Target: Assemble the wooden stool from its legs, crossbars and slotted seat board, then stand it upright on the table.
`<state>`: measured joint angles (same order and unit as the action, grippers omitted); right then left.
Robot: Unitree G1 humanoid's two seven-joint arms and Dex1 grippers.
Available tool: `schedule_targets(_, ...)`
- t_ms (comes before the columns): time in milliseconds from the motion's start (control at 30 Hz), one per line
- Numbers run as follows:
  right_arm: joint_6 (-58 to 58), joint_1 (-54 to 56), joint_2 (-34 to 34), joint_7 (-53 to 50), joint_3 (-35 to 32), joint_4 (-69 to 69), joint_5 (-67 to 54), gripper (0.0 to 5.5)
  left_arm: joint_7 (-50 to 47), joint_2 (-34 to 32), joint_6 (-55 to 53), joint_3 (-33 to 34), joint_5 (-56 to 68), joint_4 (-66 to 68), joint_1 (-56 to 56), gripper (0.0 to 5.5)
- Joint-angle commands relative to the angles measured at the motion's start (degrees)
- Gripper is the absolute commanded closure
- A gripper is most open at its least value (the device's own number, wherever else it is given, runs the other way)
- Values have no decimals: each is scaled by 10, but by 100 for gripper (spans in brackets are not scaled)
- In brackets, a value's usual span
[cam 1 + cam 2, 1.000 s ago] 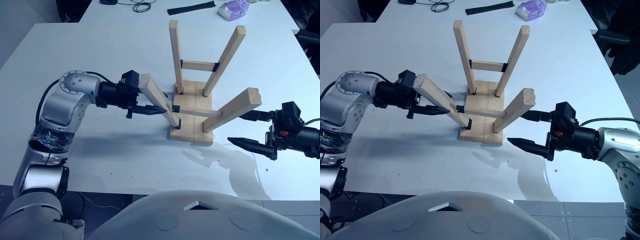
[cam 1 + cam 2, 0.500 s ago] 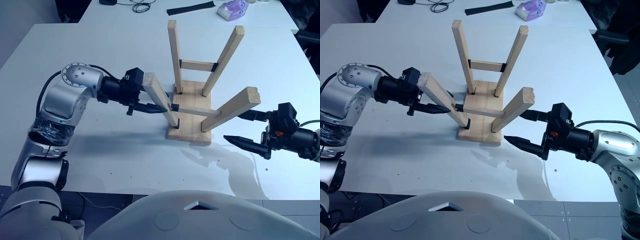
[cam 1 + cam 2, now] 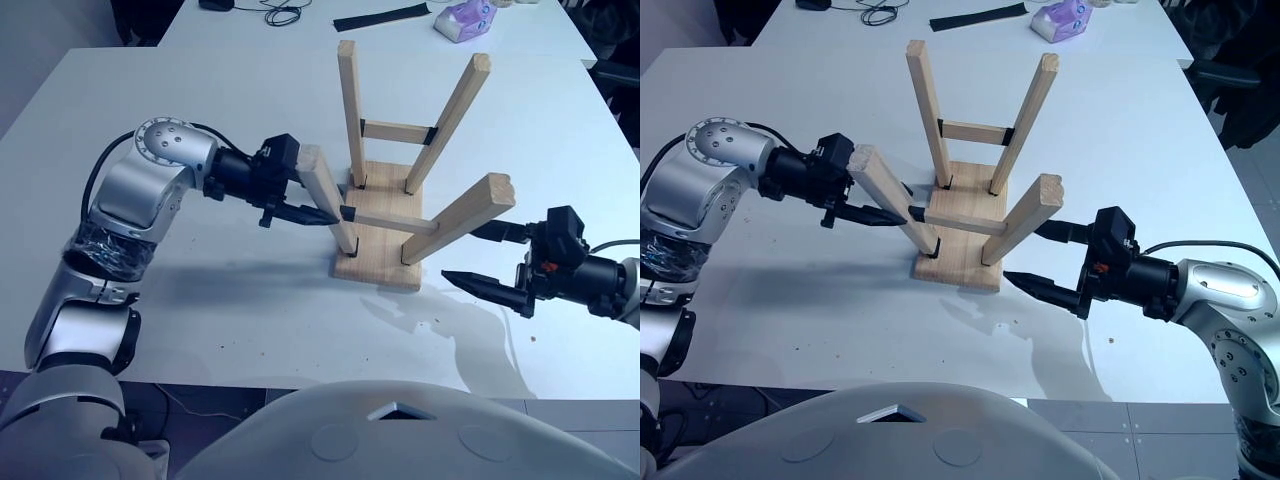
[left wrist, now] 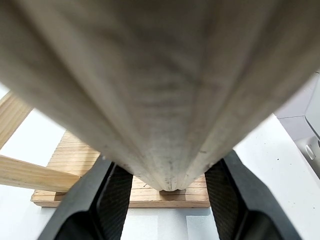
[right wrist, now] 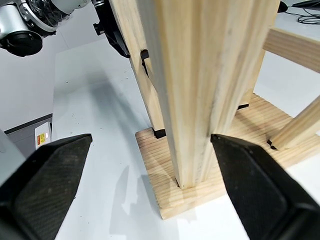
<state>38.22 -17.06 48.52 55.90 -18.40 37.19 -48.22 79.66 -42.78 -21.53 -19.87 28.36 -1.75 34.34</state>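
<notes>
Left end effector (image 3: 335, 212) was clamped on the near-left leg (image 3: 322, 190). Right end effector (image 3: 458, 252), spread apart, straddled the near-right leg (image 3: 460, 215). Both legs likely needed easing upright together.

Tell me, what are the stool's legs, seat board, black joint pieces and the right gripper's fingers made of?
Each leg and the seat board: pale bare wood, grain visible, board grooved. Joint pieces: matte black, likely plastic. Fingers of the right gripper: black, finely textured, perhaps rubber or plastic.

stool (image 3: 351, 110) pale wood (black joint brackets (image 3: 349, 214)) | seat board (image 3: 375, 266) fine ridged lines | table (image 3: 200, 100) white | tissue pack (image 3: 465, 17) purple
</notes>
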Motion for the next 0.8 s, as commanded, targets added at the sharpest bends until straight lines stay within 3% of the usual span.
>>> schedule_targets(33, -5, 38, 1, 2, 24, 10, -7, 113, 16, 0, -19, -80, -80, 8, -30, 331)
schedule_targets(367, -1, 61, -4, -3, 51, 17, -7, 113, -20, 33, -35, -138, -124, 15, -23, 331)
schedule_targets(800, 4, 75, -4, -8, 67, 25, -21, 113, -63, 43, -34, -165, -145, 31, -64, 331)
